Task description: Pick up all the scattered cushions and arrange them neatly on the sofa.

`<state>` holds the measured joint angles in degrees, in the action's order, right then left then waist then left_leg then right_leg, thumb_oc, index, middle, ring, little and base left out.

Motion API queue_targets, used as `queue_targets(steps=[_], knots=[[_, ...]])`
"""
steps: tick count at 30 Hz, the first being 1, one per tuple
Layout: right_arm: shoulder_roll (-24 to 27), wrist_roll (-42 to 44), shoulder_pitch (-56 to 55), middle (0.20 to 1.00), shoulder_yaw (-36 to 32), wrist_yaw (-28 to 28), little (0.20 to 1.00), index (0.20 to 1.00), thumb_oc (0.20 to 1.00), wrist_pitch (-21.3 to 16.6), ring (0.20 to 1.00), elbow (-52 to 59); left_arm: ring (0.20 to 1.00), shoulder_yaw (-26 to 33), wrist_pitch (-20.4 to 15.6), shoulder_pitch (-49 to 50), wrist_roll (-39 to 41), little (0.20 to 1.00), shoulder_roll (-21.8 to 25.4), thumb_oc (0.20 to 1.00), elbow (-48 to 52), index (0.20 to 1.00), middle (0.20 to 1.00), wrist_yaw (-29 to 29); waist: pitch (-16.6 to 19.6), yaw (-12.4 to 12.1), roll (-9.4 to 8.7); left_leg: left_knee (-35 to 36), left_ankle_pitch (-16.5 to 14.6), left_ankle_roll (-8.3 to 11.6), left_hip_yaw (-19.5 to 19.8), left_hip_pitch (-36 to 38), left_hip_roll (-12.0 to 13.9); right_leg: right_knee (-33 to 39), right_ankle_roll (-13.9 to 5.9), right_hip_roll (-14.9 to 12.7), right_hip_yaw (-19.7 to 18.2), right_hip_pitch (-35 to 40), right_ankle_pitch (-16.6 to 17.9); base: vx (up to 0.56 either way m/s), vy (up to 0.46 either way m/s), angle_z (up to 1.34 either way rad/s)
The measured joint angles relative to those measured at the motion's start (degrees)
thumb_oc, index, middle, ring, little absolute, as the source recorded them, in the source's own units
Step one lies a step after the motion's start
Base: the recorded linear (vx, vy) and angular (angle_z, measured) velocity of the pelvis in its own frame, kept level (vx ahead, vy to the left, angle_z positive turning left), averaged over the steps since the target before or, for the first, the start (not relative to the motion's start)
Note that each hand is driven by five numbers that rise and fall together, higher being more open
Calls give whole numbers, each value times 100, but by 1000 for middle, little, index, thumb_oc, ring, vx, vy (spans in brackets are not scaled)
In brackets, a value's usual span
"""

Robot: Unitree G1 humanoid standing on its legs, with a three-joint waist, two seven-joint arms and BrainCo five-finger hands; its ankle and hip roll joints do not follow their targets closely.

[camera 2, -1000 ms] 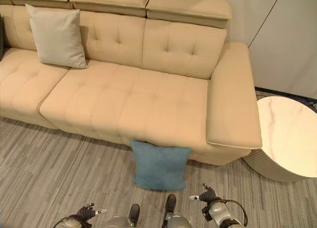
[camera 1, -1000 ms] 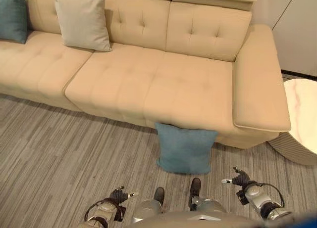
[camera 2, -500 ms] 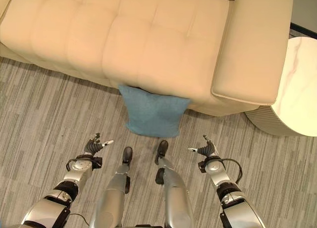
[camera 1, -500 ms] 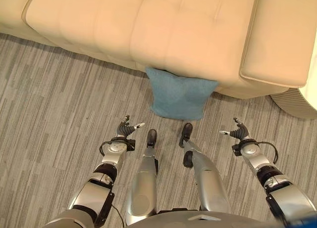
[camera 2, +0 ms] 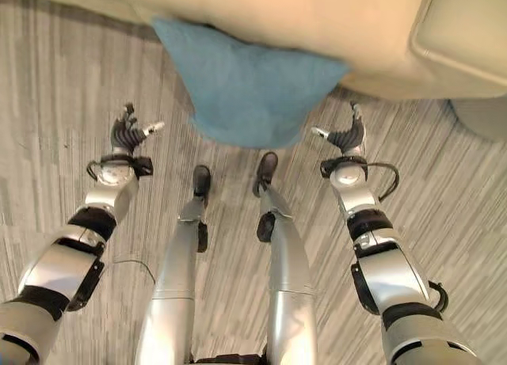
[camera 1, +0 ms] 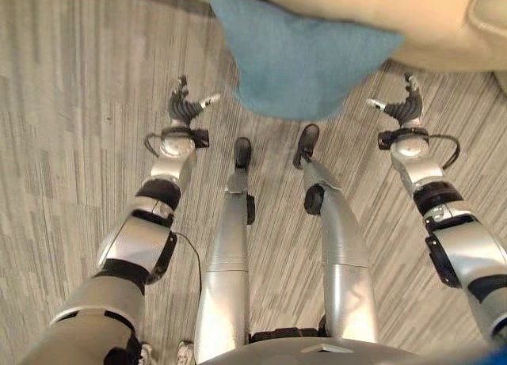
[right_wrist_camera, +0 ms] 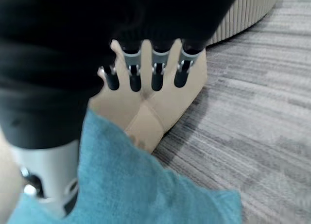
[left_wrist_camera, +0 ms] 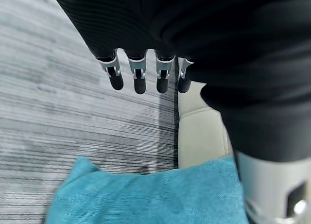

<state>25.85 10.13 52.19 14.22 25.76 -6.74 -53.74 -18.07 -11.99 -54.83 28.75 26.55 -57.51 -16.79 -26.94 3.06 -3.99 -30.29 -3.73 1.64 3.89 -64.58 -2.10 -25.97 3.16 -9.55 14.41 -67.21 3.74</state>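
Note:
A teal cushion (camera 1: 305, 60) leans on the floor against the front of the beige sofa (camera 2: 317, 17). My left hand (camera 1: 187, 109) hovers over the carpet just left of the cushion, fingers straight and apart, holding nothing. On the cushion's other side my right hand (camera 1: 405, 110) is raised the same way, open and empty. Both hands are a short way from the cushion's lower corners and do not touch it. The left wrist view shows the teal cushion (left_wrist_camera: 146, 197) past the fingers (left_wrist_camera: 140, 80); the right wrist view shows the cushion (right_wrist_camera: 141, 190) and the sofa's base (right_wrist_camera: 155, 105).
Grey striped carpet (camera 1: 71, 104) covers the floor around me. The sofa's right armrest (camera 2: 467, 28) juts out at the upper right, with the ribbed base of a round side table (camera 2: 483, 115) beside it.
The view has tipped further down and closer, so the cushion now sits at the top edge. Both arms have reached forward, bringing the hands down beside the cushion.

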Motion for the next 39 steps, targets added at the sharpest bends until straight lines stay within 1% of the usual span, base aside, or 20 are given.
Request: queue_targets(steps=[2, 4, 6, 8, 9, 11, 13, 17, 22, 23, 26, 28, 29, 30, 31, 33, 34, 35, 36, 39], knots=[[1, 44, -3, 1000, -2, 141, 1000, 1000, 1000, -27, 1000, 80, 1000, -7, -11, -149, 8, 1000, 15, 1000, 17, 1000, 1000, -54, 5, 49, -17, -11, -16, -28, -28, -154, -37, -44, -35, -29, -64, -176, -17, 2, 22, -1], [79, 107, 151, 1000, -17, 272, 1000, 1000, 1000, -66, 1000, 172, 1000, -198, -19, -419, 79, 1000, 183, 1000, 9, 1000, 1000, -193, 32, 114, -56, -143, -25, -48, -122, -578, -76, -234, -101, -73, -200, -675, -47, 20, 30, -4], [154, 213, 354, 1000, -6, 313, 1000, 1000, 1000, -63, 1000, 257, 1000, -203, -20, -682, 193, 1000, 212, 1000, 26, 1000, 1000, -212, 28, 127, -56, -313, -51, -71, -152, -897, -80, -334, -60, -75, -239, -991, -18, 45, 19, -7], [240, 329, 745, 1000, -13, 373, 1000, 1000, 1000, -138, 1000, 509, 1000, -223, -31, -1069, 282, 1000, 283, 1000, 28, 1000, 1000, -228, 18, 258, -63, -727, -155, -86, -182, -1512, -75, -613, -46, -79, -309, -1566, -21, 46, 8, -9], [241, 378, 804, 1000, -13, 378, 1000, 1000, 1000, -170, 1000, 537, 1000, -235, -31, -1118, 330, 1000, 281, 1000, 29, 1000, 1000, -227, 15, 285, -61, -788, -158, -84, -180, -1576, -73, -635, -44, -77, -310, -1618, -19, 48, 5, -6], [266, 440, 823, 1000, 8, 415, 1000, 1000, 1000, -234, 1000, 586, 1000, -437, -39, -1199, 407, 1000, 296, 1000, 77, 1000, 1000, -244, 27, 286, -64, -964, -227, -79, -207, -1681, -68, -788, -96, -74, -372, -1735, -73, 45, -24, -5], [464, 501, 845, 1000, 15, 446, 1000, 1000, 1000, -319, 1000, 807, 1000, -432, -116, -1280, 440, 1000, 327, 1000, 387, 1000, 1000, -268, 55, 224, -57, -1223, -335, -94, -302, -2031, -55, -1073, -122, -80, -501, -2127, -143, 39, -20, -7], [622, 661, 1072, 1000, 7, 463, 1000, 1000, 1000, -369, 1000, 879, 1000, -435, -140, -1594, 449, 1000, 367, 1000, 447, 1000, 1000, -363, 57, 214, -52, -1824, -506, -116, -335, -2747, -6, -1495, -74, -61, -557, -2794, -184, 35, -11, -9], [594, 896, 1163, 1000, 303, 459, 1000, 1000, 1000, -424, 1000, 1032, 1000, -765, -116, -1746, 674, 1000, 363, 1000, 448, 1000, 1000, -373, 38, 184, 28, -2315, -656, -156, -342, -2835, 38, -1762, -72, -33, -578, -2806, -221, 14, -8, -11], [559, 968, 1345, 1000, 518, 458, 1000, 1000, 1000, -423, 1000, 1040, 1000, -987, -106, -1875, 674, 1000, 433, 1000, 442, 1000, 1000, -421, 22, 176, 54, -2474, -705, -181, -353, -2858, 77, -1872, -76, -19, -577, -2804, -235, 3, -10, -13], [372, 1022, 1734, 1000, 888, 416, 1000, 1000, 1000, -389, 1000, 1040, 1000, -1341, -63, -2242, 681, 1000, 257, 1000, 434, 1000, 1000, -442, 20, 55, 94, -2527, -755, -236, -394, -2845, 114, -1836, -144, 31, -639, -2785, -188, -4, -20, -9], [161, 1118, 1894, 1000, 1000, 485, 1000, 1000, 1000, -317, 1000, 989, 1000, -1350, 31, -2364, 771, 1000, 100, 1000, 331, 1000, 1000, -505, 14, 34, 104, -2523, -717, -196, -390, -2837, 119, -1848, -141, 45, -639, -2779, -169, 2, -31, -2], [123, 1119, 2061, 1000, 1139, 493, 1000, 1000, 1000, -175, 1000, 892, 1000, -1352, 104, -2645, 803, 1000, -151, 1000, -130, 1000, 1000, -629, 3, 28, 123, -2500, -710, -183, -386, -2783, 125, -1824, -89, 60, -637, -2720, -151, -1, -51, -1], [79, 1120, 2089, 1000, 1179, 497, 1000, 1000, 1000, -137, 1000, 871, 1000, -1406, 152, -2719, 798, 1000, -225, 1000, -220, 1000, 1000, -637, 1, 25, 128, -2485, -705, -177, -382, -2761, 127, -1807, -83, 62, -632, -2697, -146, -3, -66, -2], [111, 1134, 2467, 1000, 1546, 495, 1000, 1000, 1000, 41, 1000, 518, 1000, -1670, 372, -3205, 800, 1000, -373, 1000, -823, 1000, 1000, -719, -4, 3, 140, -2381, -653, -171, -362, -2704, 138, -1662, -53, 81, -594, -2609, -77, -3, -61, 1], [147, 1229, 2655, 1000, 1690, 488, 1000, 1000, 1000, 224, 1000, 425, 1000, -1739, 552, -3338, 805, 1000, -350, 1000, -604, 1000, 1000, -748, 5, -63, 157, -2164, -559, -102, -329, -2597, 139, -1527, -49, 101, -572, -2529, -41, -3, -41, 7], [173, 1238, 2690, 200, 1696, 487, 200, 200, 200, 236, 200, 428, 1000, -1774, 557, -3312, 857, 1000, -278, 1000, -504, 1000, 1000, -737, 6, -91, 160, -2082, -539, -103, -321, -2593, 143, -1466, -36, 109, -558, -2532, -31, 8, -20, 9], [191, 1364, 2874, 200, 1830, 481, 200, 200, 200, 288, 200, 414, 288, -1790, 557, -3310, 1017, 288, -74, 288, -313, 288, 288, -684, 0, -93, 170, -1934, -445, -60, -312, -2589, 148, -1322, 6, 132, -545, -2532, 36, 12, -21, 4], [181, 1391, 2888, 200, 1817, 476, 200, 200, 200, 288, 200, 416, 200, -1774, 555, -3262, 1169, 200, -3, 200, -177, 200, 200, -683, 1, -94, 171, -1915, -436, -48, -313, -2585, 158, -1307, 13, 140, -542, -2532, 41, 14, -16, 3], [258, 1392, 2880, 200, 1792, 470, 200, 200, 200, 287, 200, 417, 200, -1775, 483, -3097, 1378, 200, 152, 200, 54, 200, 200, -683, 2, -98, 175, -1922, -435, -44, -308, -2583, 165, -1321, 18, 144, -532, -2532, 38, 0, 0, 0]])
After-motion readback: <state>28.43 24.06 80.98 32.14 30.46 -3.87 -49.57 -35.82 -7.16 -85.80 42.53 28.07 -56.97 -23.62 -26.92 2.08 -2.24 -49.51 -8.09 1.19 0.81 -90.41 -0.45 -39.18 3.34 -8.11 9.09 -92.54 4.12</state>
